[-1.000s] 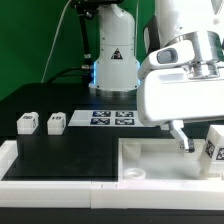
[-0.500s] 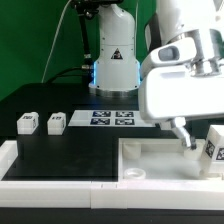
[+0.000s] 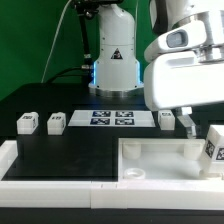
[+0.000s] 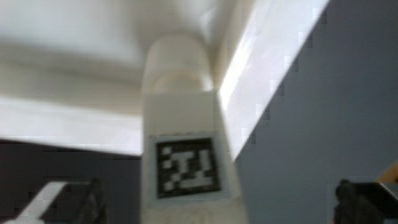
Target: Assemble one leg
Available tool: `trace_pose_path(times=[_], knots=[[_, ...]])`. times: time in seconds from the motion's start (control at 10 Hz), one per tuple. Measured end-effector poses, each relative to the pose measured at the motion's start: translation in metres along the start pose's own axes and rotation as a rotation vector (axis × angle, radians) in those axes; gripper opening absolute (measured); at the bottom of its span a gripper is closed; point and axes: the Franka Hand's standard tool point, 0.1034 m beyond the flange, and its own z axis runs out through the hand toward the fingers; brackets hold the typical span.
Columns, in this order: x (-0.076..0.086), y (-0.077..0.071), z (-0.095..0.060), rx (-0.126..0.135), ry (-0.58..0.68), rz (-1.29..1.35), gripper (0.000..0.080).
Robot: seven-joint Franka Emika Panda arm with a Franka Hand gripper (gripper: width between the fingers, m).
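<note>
White arm (image 3: 185,75) bends down over the worktop (image 3: 60,145) — claw (image 3: 186,128) spread wide, gripping nothing, a leg (image 4: 187,150) between its blurred, cut-off fingers (image 4: 54,200).

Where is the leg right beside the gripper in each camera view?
Exterior view: the leg sits on the black table, just on the exterior view's left of the gripper.
Wrist view: probably the same leg, filling the middle between the fingertips.
Shared landmark: the gripper.

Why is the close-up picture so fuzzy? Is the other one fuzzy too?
Wrist view: the leg sits very near the lens, so it and its tag look soft, and the end effector fingers are blurry smudges. Exterior view: sharper; the tray looks glary white.
</note>
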Motion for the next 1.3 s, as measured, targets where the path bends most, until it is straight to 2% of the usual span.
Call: trace_pose_path(times=[0.1, 0.2, 0.3, 0.4, 0.5, 0.8, 1.0, 1.3], knots=[[0.004, 0.004, 0.001, -0.001, -0.030, 0.017, 0.0649], [-0.003, 0.008, 0.004, 0.012, -0.150, 0.032, 0.0649], [0.005, 0.014, 0.002, 0.014, -0.202, 0.027, 0.0649], [0.004, 0.016, 0.001, 0.030, -0.292, 0.025, 0.0649], [0.007, 0.013, 0.002, 0.040, -0.327, 0.026, 0.0649], [0.010, 0.015, 0.005, 0.033, -0.294, 0.028, 0.0649], [0.019, 0.018, 0.009, 0.015, -0.285, 0.078, 0.0649], [0.019, 0.025, 0.014, 0.008, -0.285, 0.082, 0.0634]])
